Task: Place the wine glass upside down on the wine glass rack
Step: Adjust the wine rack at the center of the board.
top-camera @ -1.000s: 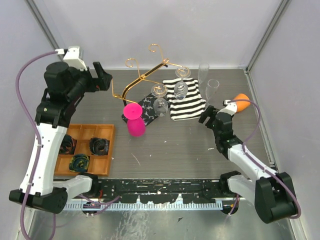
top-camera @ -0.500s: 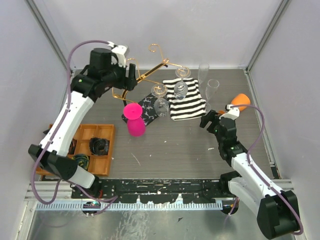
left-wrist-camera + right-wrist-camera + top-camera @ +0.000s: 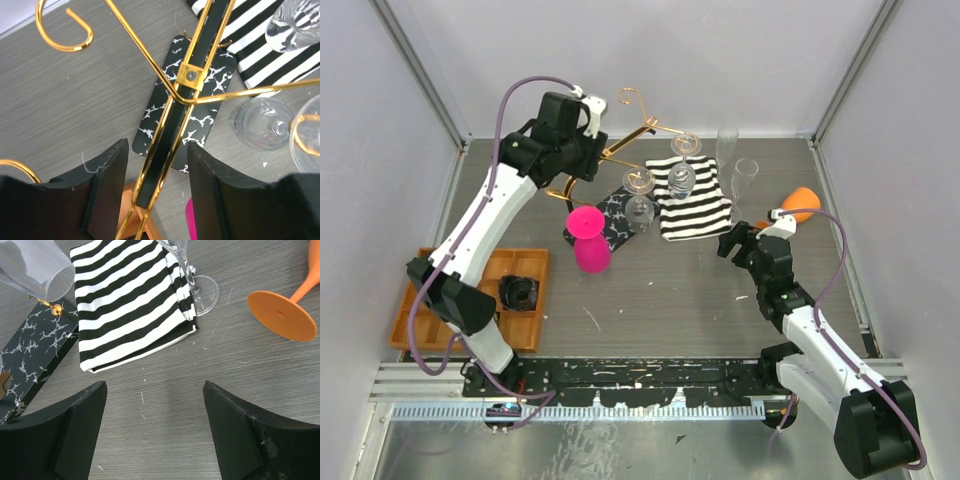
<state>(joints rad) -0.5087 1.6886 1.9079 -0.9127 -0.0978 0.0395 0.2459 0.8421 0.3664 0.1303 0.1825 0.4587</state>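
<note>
**Left arm at rack, right arm low on the right**

Left gripper (image 3: 582,165) is over the left branch of the gold wine glass rack (image 3: 620,150). Clear glasses (image 3: 639,196) sit at the rack's right side. Pink wine glass (image 3: 588,240) is just near-left of the rack's base. Striped cloth (image 3: 695,195) lies right of the base. Right gripper (image 3: 735,240) is by the cloth's near-right corner, with the orange glass (image 3: 802,203) farther right. Orange tray (image 3: 470,300) is near left.

Top cam: the left arm (image 3: 475,235) hides part of yr orange tray (image 3: 490,265). Left wrist cam crops the wine glass rack (image 3: 191,76) hooks at top & left (a clear glass (image 3: 307,135) at the rt edge too). Right wrist cam cuts the orange glass (image 3: 282,315) off above its stem.
</note>
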